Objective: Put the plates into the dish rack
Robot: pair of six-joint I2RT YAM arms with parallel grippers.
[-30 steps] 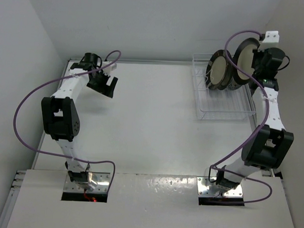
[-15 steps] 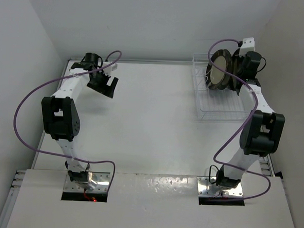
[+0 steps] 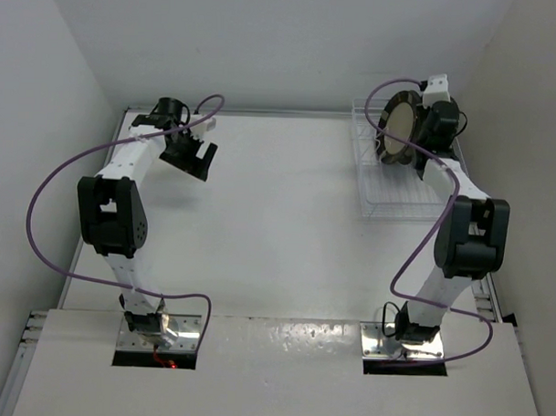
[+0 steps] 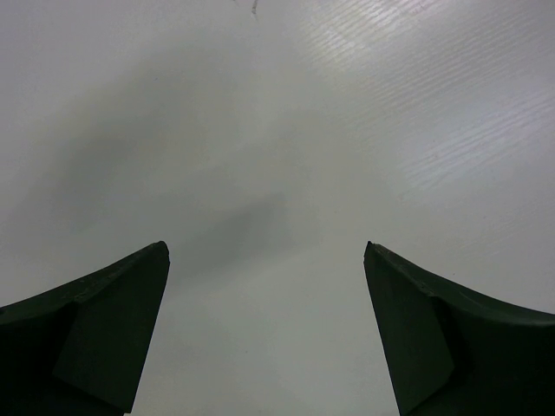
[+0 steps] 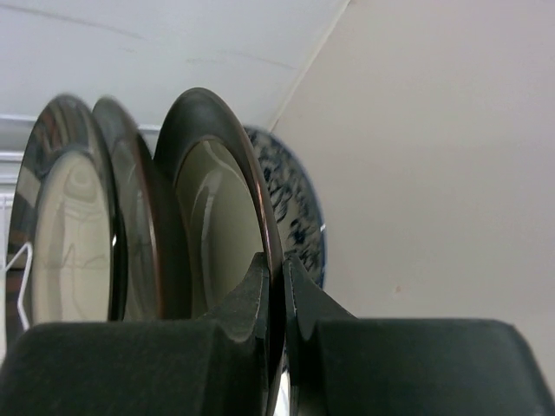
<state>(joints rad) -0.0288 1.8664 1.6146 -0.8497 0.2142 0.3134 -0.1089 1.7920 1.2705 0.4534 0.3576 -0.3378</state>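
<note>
Four plates [image 3: 399,130]: I count all of them standing on edge in a close row at the far end of the dish rack [image 3: 408,196].
Dish rack: white wire, and I see it on the table [image 3: 277,226] at the far right corner, close to the right wall [image 3: 528,107].
Grey-rimmed pair [image 5: 65,225]: cream faces with shiny metallic rims, the two on the left of my right wrist view (they mirror the room a little).
Dark-rimmed plate [image 5: 212,217]: cream centre and dark brownish rim, third in the row, just beside the second grey-rimmed one.
Floral plate [image 5: 295,204]: white with a blue pattern, last in the row on the wall side, mostly hidden behind the dark-rimmed plate.
Right gripper [image 5: 276,273]: fingers pinched almost together on the rim of the dark-rimmed plate, one on each face.
Left gripper [image 4: 264,251]: jaws spread wide with nothing between them. I have it over bare table at the far left, well apart from the rack.
</note>
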